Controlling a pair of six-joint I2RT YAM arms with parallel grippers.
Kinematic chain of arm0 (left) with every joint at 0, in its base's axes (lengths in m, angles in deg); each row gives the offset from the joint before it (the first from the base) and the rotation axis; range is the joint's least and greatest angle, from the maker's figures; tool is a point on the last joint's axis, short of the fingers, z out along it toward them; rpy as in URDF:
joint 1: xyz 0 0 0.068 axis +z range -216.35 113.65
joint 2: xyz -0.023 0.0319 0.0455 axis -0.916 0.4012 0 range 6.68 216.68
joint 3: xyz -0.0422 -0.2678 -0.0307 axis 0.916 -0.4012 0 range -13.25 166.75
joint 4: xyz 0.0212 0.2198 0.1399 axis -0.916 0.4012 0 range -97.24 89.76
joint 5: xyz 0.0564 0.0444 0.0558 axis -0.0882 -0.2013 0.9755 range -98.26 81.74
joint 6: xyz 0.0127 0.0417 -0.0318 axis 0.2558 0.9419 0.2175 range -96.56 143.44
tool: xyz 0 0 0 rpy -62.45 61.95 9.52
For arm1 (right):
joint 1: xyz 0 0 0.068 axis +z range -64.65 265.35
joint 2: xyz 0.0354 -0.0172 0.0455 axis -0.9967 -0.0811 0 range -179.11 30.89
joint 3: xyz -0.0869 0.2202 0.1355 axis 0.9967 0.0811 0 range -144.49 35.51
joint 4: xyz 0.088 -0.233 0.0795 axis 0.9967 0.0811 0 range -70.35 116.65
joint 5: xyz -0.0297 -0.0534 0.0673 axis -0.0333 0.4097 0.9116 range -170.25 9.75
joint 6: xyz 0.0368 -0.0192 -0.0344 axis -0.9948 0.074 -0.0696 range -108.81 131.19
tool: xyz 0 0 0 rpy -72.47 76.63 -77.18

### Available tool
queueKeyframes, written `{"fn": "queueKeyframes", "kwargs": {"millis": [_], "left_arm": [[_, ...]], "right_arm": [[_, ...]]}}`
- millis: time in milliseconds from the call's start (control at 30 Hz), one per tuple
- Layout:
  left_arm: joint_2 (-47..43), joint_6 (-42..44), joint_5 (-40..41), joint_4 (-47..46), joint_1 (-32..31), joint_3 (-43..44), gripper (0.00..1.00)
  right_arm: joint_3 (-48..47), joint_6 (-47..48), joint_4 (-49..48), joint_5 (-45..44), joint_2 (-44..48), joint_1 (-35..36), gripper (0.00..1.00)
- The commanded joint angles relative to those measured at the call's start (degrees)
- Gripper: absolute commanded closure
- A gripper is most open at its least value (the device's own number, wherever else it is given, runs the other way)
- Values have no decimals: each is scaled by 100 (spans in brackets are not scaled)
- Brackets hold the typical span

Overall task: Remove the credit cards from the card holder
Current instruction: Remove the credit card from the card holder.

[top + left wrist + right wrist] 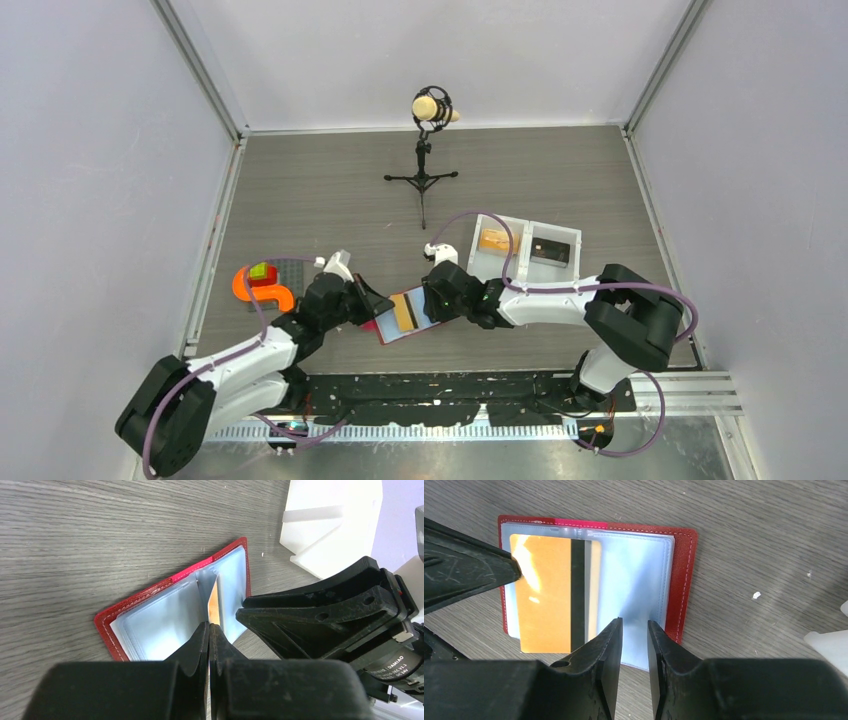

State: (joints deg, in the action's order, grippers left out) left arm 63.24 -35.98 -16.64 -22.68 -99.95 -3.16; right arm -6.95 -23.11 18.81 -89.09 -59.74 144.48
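Credit cards are still partly in play: an orange card (551,592) with a dark stripe lies across the open card holder (684,580), a red booklet with pale blue pockets, flat on the bench (330,190) between the two arms. Left tool (209,630) is pressed together, pinching the card's edge, which stands on edge in the left wrist view. Right tool (634,635) is part spread, its fingers straddling a blue pocket sheet at the holder's right end; whether they grip it I cannot tell.

Left of the holder, an orange curved piece (262,290) with a green block (260,270) sits beside a dark grey mat (292,270). Just beyond the holder to the right stands a white two-compartment tray (520,262), an orange card in one half and a dark one in the other. Farther back from the holder a small tripod (422,178) carries a pale rounded object. Bench surface is grey wood-grain, enclosed by plain pale walls (100,150) with metal rails.
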Motion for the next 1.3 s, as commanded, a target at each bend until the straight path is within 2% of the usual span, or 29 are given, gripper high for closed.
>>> {"fn": "queueKeyframes", "kwargs": {"millis": [0, 233, 367, 700, 900, 1267], "left_arm": [[-391, 256, 136, 600, 43, 90, 100], [-741, 287, 206, 1213, 40, 262, 100], [-824, 282, 177, 1290, 44, 339, 100], [-794, 104, 5, 1175, 38, 422, 100], [-801, -8, -28, 1166, 40, 433, 100], [-681, -317, -135, 976, 40, 433, 100]], "right_arm": [[-60, 302, 296, -139, 268, 2, 67], [-33, 635, -48, 0, 749, 51, 60], [-7, 798, -469, 211, 836, 199, 52], [-356, 445, -766, 585, 236, 511, 30], [-468, 230, -871, 708, -63, 618, 22], [-879, 167, -495, 361, -444, 714, 22]]}}
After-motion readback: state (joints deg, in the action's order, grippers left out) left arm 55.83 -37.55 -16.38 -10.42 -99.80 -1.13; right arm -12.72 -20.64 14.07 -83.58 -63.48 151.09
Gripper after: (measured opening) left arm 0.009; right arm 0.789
